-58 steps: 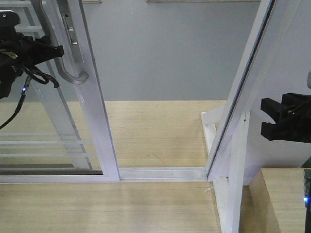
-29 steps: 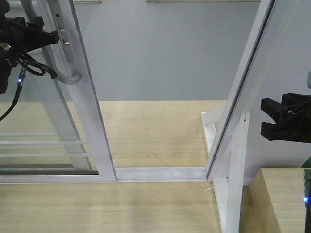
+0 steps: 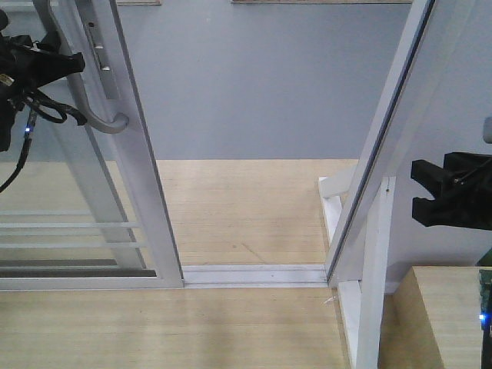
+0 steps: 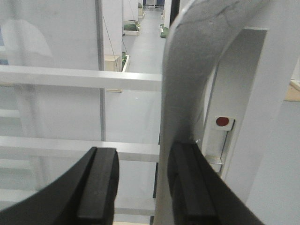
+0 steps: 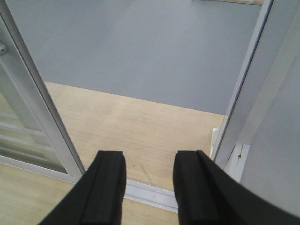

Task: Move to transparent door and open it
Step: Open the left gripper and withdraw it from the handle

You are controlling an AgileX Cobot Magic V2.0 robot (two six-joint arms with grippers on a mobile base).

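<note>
The transparent door stands at the left of the front view, slid open, its white frame edge near the left end of the floor track. Its curved grey handle hooks off the frame edge. My left gripper is at the handle's stem. In the left wrist view the handle runs down between the jaws of my left gripper, against the right finger; the left finger stands apart from it, jaws open. My right gripper hangs open and empty at the right, seen also in the right wrist view.
A slanted white door-frame post leans at the right above a white upright. The white floor track crosses the doorway. Beyond it are wooden floor and a grey wall. A wooden surface lies at the bottom right.
The door and its handle slid a little to the left, with my left gripper moving left and up alongside; most of the door's slide happened in the first half of that time. The right gripper barely moved.
</note>
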